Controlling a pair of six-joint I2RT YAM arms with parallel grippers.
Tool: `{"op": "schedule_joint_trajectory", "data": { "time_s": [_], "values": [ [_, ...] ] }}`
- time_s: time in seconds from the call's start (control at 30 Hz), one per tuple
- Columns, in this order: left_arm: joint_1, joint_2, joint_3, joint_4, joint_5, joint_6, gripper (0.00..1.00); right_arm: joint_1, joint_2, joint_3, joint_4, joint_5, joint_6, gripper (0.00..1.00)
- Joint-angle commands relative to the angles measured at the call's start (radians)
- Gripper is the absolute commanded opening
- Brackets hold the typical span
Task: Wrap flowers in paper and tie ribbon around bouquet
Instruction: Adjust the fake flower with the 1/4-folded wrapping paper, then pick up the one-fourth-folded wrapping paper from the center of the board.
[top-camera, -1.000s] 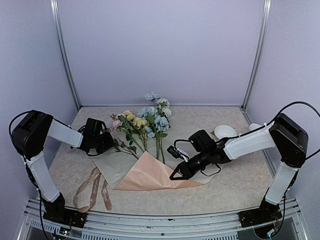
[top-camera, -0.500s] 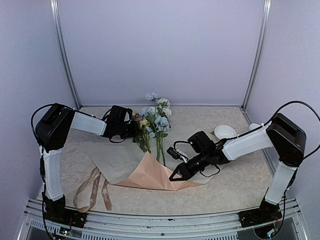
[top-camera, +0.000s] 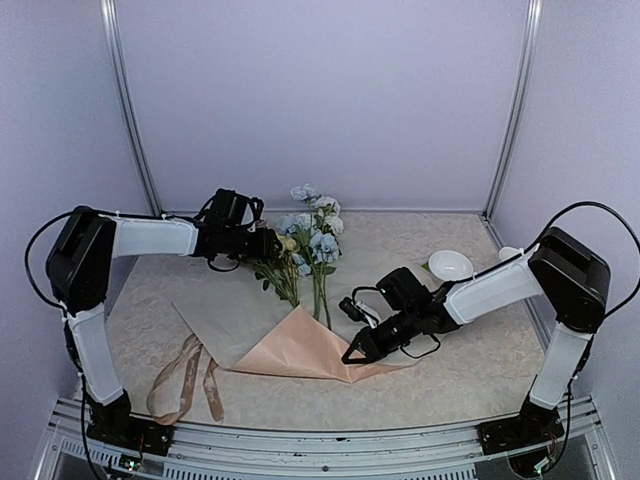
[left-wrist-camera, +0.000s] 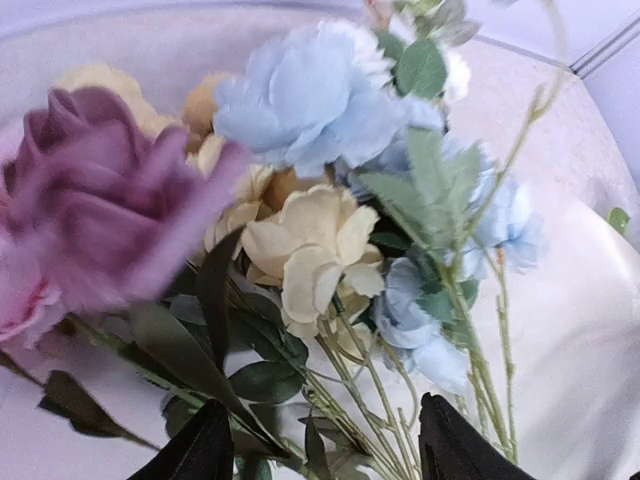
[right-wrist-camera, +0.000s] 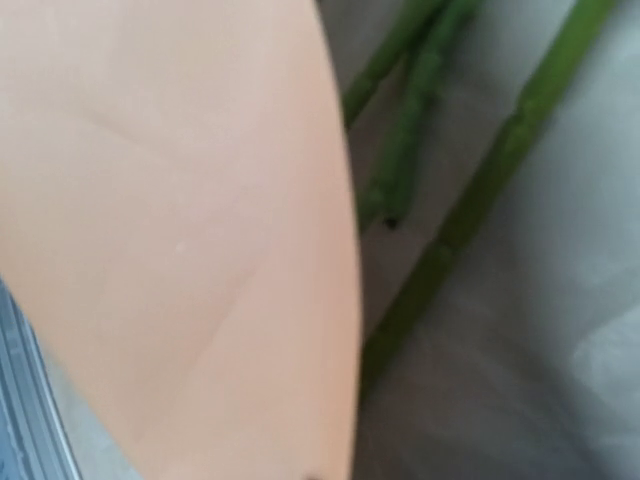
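Left gripper (top-camera: 262, 243) swung in from the left and now sits spread wide right at the blooms. Up front the ribbon (top-camera: 185, 382) lies loose; right gripper (top-camera: 350, 356) pinches the paper (top-camera: 290, 352) by its folded peach flap, and the flowers (top-camera: 305, 245) lie with stems on it, heads farthest back.

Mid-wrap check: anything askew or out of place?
Nothing spilled or damaged. The paper lies skewed, one corner folded peach side up beside the stems, at the right gripper. The flowers have their blooms beyond its far edge, and the ribbon lies loose off the sheet, front left.
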Motion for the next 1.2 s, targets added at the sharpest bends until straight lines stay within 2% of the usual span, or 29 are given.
{"op": "schedule_joint_trajectory", "data": {
  "time_s": [0.0,0.07,0.17,0.33,0.5,0.7,0.97,1.07,1.17],
  "values": [
    [-0.039,-0.209,-0.030,-0.119,-0.076,0.088,0.63,0.007,0.010,-0.023,0.021,0.035,0.051,0.00],
    [-0.079,-0.296,-0.066,-0.154,-0.079,0.096,0.61,0.007,0.003,-0.034,0.020,0.044,0.063,0.00],
    [-0.210,-0.401,-0.146,-0.207,-0.018,0.114,0.57,0.007,-0.005,-0.046,0.030,0.057,0.081,0.00],
    [-0.375,-0.454,-0.273,-0.319,0.032,0.060,0.45,0.006,-0.003,-0.051,0.027,0.074,0.105,0.00],
    [-0.449,-0.463,-0.402,-0.352,0.081,0.013,0.36,0.006,-0.006,-0.057,0.035,0.088,0.130,0.00],
    [-0.474,-0.407,-0.487,-0.310,0.103,-0.017,0.35,0.008,-0.004,-0.048,0.024,0.116,0.148,0.00],
    [-0.474,-0.302,-0.525,-0.303,0.066,-0.023,0.33,0.008,-0.106,-0.059,-0.092,0.238,0.155,0.13],
    [-0.478,-0.299,-0.530,-0.316,0.062,-0.016,0.33,0.008,-0.196,-0.070,-0.168,0.313,0.163,0.24],
    [-0.479,-0.299,-0.534,-0.331,0.060,-0.008,0.33,-0.001,-0.331,-0.100,-0.266,0.411,0.191,0.40]
  ]
}}
